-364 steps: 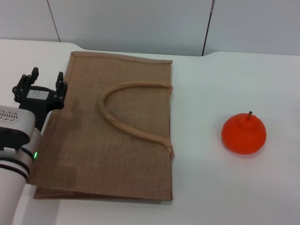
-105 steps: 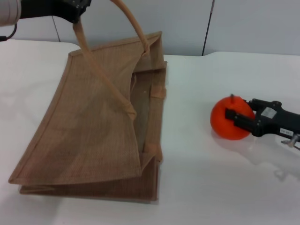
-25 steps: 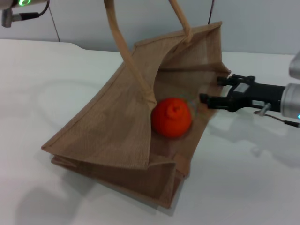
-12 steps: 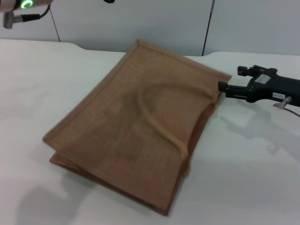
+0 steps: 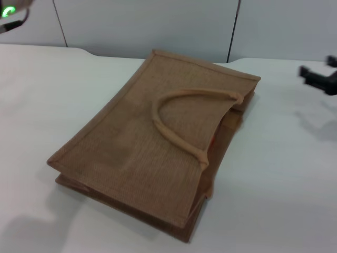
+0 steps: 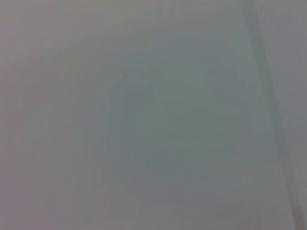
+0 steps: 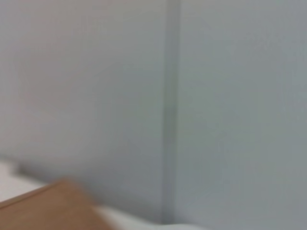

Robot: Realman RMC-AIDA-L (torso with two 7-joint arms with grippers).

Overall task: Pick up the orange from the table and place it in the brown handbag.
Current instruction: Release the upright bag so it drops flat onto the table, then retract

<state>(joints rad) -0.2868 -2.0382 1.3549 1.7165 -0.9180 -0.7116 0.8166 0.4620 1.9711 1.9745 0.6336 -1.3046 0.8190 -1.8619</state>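
The brown handbag [image 5: 158, 153] is seen lying flat on the white table [image 5: 284, 179], filling the middle of the head view and set at a slant, its far corner toward the upper right of centre and its near corner at the lower centre. One rope handle [image 5: 181, 118] is laid as an arch across the upper face of the bag. The mouth of the bag is turned toward the right of the frame, and the two sides are slightly parted there. A thin sliver of orange-red [image 5: 212, 141] is visible in that gap, just beside the lower end of the handle; the orange is thus placed inside the bag, almost wholly hidden by the upper side.

The right gripper [image 5: 321, 74] is found at the right edge of the frame, above the table and well apart from the bag. Two dark fingertips are shown with a gap between them and nothing held; the pincer is spread.

Of the left arm, only a blurred bit with a green light [image 5: 9, 11] is caught in the upper left corner; the state of its pincer cannot be told.

In the right wrist view a corner of the bag [image 7: 53, 206] is shown before a grey wall [image 7: 96, 96].
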